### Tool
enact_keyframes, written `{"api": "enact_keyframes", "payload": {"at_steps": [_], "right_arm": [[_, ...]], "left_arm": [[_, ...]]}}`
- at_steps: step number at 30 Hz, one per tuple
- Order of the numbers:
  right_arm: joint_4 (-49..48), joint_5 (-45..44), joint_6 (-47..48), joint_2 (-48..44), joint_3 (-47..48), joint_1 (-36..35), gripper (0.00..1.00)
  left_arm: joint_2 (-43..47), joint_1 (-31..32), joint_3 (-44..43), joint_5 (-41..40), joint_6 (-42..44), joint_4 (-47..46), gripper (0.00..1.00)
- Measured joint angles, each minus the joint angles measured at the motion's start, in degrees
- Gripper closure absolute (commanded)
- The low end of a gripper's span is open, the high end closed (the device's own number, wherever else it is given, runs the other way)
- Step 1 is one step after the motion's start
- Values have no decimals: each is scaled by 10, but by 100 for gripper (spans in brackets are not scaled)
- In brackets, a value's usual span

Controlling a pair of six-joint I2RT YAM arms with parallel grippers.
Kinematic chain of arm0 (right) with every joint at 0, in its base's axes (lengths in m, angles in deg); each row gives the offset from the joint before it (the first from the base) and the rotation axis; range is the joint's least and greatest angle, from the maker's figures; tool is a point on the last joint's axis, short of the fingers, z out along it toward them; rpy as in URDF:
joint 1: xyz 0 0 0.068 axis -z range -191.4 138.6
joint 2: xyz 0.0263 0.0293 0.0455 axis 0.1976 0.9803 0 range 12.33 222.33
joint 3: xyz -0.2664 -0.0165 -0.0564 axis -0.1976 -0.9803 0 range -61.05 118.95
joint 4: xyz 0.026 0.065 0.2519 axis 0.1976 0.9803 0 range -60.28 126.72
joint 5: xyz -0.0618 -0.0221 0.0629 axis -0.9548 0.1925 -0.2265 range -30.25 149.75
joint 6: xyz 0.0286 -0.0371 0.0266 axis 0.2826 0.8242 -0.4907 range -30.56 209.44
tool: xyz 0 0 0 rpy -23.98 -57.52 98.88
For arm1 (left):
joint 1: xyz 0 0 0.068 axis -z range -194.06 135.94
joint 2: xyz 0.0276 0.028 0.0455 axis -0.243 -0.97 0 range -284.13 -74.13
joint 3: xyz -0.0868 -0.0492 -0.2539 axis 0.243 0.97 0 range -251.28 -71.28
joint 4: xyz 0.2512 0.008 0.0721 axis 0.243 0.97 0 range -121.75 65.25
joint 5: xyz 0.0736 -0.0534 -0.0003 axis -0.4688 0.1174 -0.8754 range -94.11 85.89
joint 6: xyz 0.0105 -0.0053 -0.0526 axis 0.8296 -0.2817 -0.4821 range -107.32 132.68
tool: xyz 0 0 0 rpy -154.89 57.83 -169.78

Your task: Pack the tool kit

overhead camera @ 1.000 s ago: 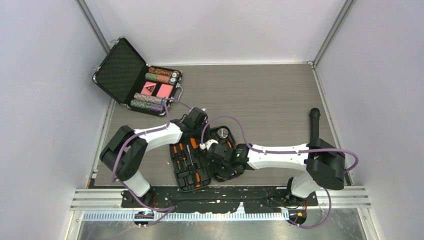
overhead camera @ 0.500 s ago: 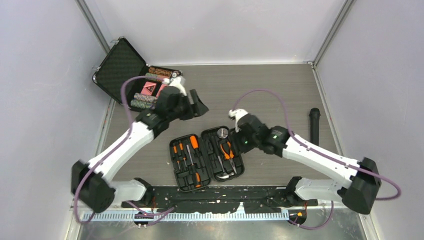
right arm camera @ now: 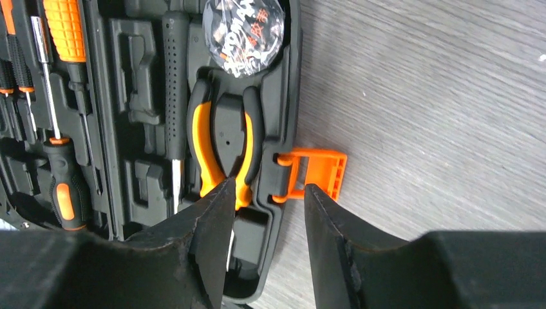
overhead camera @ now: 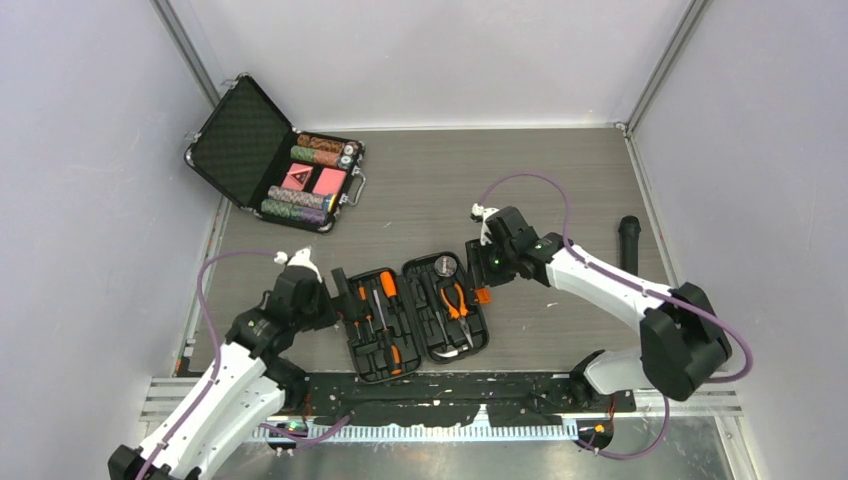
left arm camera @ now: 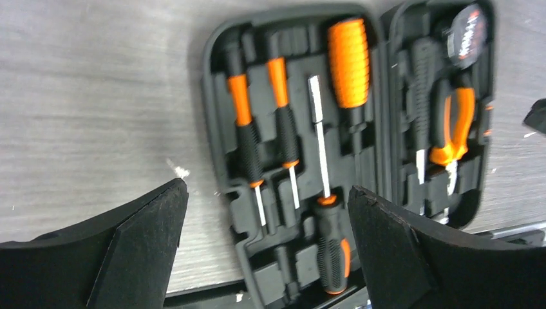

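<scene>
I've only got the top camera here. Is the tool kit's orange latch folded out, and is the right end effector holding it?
Observer: In the right wrist view the latch lies folded out on the table, just past the open right end effector, not gripped.
Operator: And the left one?
Observer: The left end effector is wide open above the screwdriver half of the tool kit, holding nothing.
Operator: Pliers seated?
Observer: Yes, the pliers lie in their recess beside a black-handled tool.
</scene>
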Motion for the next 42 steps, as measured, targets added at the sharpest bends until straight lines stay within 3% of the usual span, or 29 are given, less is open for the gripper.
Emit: {"api": "enact_keyframes", "payload": {"at_steps": [8,18,28,42], "right_arm": [[-79,50,-5,92,0,16,56],[-151,92,-36,141,-17,40,60],[-194,114,-57,133,-45,52,61],[-261,92,-90,116,-84,65,62]], "left_arm": [[40,-1,84,16,-31,26,12],[-34,-3,118,109,-61,-81,19],[-23,-6,113,140,-79,-85,31],[0,-2,10,140,-106,-39,33]]}}
